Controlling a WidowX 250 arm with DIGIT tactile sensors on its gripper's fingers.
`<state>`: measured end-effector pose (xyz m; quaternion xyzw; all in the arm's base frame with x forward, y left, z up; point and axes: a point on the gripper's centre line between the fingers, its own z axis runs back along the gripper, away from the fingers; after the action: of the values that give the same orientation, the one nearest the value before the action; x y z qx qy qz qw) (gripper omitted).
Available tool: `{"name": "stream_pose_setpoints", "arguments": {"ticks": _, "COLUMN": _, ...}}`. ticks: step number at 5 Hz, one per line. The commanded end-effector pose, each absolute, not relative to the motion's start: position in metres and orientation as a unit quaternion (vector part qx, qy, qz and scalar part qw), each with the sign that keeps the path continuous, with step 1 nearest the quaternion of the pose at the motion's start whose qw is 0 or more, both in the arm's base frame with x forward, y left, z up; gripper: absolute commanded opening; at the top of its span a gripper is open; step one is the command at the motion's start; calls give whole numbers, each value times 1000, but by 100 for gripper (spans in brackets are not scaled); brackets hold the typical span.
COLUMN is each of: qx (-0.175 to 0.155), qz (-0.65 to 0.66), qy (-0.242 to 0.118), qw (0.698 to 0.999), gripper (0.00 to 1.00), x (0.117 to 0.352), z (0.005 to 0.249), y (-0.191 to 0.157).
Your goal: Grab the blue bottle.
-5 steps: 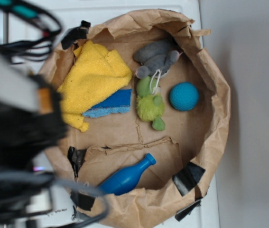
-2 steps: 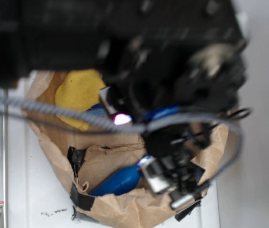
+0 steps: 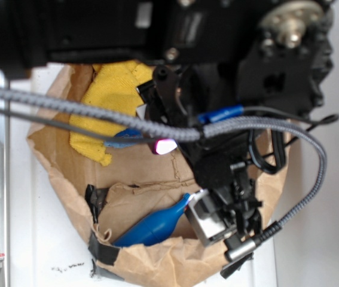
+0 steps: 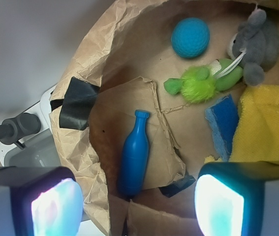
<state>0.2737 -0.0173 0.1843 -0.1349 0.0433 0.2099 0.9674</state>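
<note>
1. Glossy plastic is catching our eye: the blue bottle [image 4: 135, 153], bowling-pin shaped with a narrow neck, is lying flat on a creased cardboard sheet [image 4: 156, 105] inside the crumpled brown paper basin [image 4: 95, 54].
2. We are seeing softer company farther in: a knitted teal ball [image 4: 190, 37], a fuzzy green toy [image 4: 201, 83], a grey plush [image 4: 253, 45], a blue sponge pad [image 4: 224, 123] and a yellow towel [image 4: 266, 123].
3. We are looking down past the gripper [image 4: 137, 201], its two glowing pads [image 4: 218, 204] spread wide apart, hanging above the bottle's neck and touching nothing.
4. We are finding the exterior view mostly blocked by the black arm [image 3: 217, 72] and braided cable [image 3: 97, 116]; only the bottle [image 3: 151, 226], towel and part of the sponge pad are peeking through there.
</note>
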Motion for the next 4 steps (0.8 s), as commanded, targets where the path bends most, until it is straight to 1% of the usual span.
{"name": "stream_pose_setpoints", "arguments": {"ticks": 1, "qx": -80, "qz": 201, "qy": 6, "qw": 976, "gripper": 100, "x": 277, "z": 150, "y": -14}}
{"name": "stream_pose_setpoints", "arguments": {"ticks": 2, "qx": -40, "qz": 189, "qy": 1, "qw": 981, "gripper": 100, "x": 275, "z": 115, "y": -11}}
{"name": "stream_pose_setpoints", "arguments": {"ticks": 3, "qx": -24, "qz": 171, "qy": 18, "qw": 985, "gripper": 100, "x": 266, "z": 86, "y": -5}}
{"name": "stream_pose_setpoints", "arguments": {"ticks": 4, "qx": -26, "qz": 162, "qy": 15, "qw": 986, "gripper": 100, "x": 255, "z": 81, "y": 4}}
